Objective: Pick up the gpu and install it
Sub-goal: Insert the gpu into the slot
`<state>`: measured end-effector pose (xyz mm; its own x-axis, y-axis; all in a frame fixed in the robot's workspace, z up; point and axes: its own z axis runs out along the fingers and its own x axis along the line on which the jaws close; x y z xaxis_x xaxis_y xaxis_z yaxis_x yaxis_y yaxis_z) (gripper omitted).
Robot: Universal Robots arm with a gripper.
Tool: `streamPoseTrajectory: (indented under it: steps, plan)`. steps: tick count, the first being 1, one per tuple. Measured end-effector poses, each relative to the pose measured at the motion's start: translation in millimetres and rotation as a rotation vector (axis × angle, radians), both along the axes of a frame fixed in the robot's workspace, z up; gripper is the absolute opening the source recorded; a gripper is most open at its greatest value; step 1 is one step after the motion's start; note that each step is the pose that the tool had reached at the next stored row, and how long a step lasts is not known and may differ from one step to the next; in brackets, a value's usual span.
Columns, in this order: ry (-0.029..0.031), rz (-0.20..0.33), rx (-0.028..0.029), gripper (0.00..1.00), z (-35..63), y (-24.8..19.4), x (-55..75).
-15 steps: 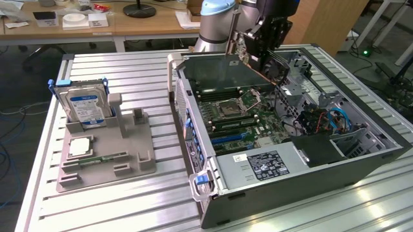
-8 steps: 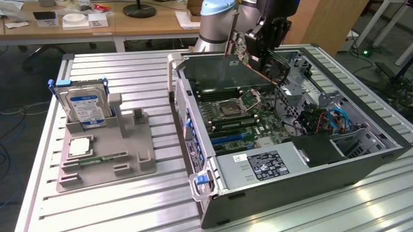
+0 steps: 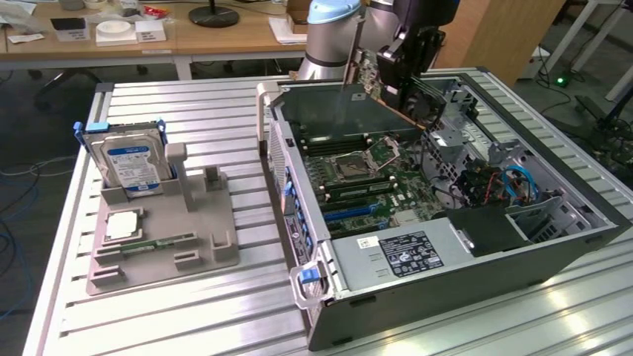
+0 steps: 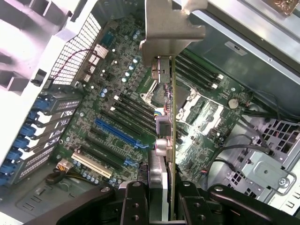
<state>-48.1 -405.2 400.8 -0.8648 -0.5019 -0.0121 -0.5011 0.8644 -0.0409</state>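
Note:
The gpu (image 3: pixel 413 104) hangs over the open computer case (image 3: pixel 554 256), tilted, above the motherboard (image 3: pixel 381 189) at the case's far end. My gripper (image 3: pixel 408 63) is shut on it from above. In the wrist view the gpu (image 4: pixel 172 122) appears edge-on, a thin board with its metal bracket (image 4: pixel 168 33) at the far end, clamped between my gripper (image 4: pixel 164 204) fingers (image 4: pixel 136 201). It is held clear of the board, roughly over the CPU socket and memory slots, with the blue expansion slot (image 4: pixel 117 133) off to one side.
A grey fixture tray (image 3: pixel 198 222) on the exterior view's left holds a blue-labelled hard drive (image 3: pixel 133 165) upright and a green memory stick (image 3: pixel 150 243) standing on its long edge. Drive cages and blue cables (image 3: pixel 519 185) crowd the case's right side. Desks stand behind the slatted table.

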Motion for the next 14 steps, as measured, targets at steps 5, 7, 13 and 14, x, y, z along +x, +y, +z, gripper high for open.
streamPoseTrajectory:
  steps: [5, 7, 13, 14]
  plan:
    - [0.0000, 0.025, 0.0000, 0.28, 0.0, 0.0, 0.0]
    - [0.0000, 0.036, 0.0000, 0.28, 0.0, 0.0, 0.0]
    - [0.0000, 0.069, 0.0000, 0.28, 0.0, -0.1, 0.0]
    - [0.0000, 0.074, 0.0000, 0.28, 0.0, -0.1, 0.0]
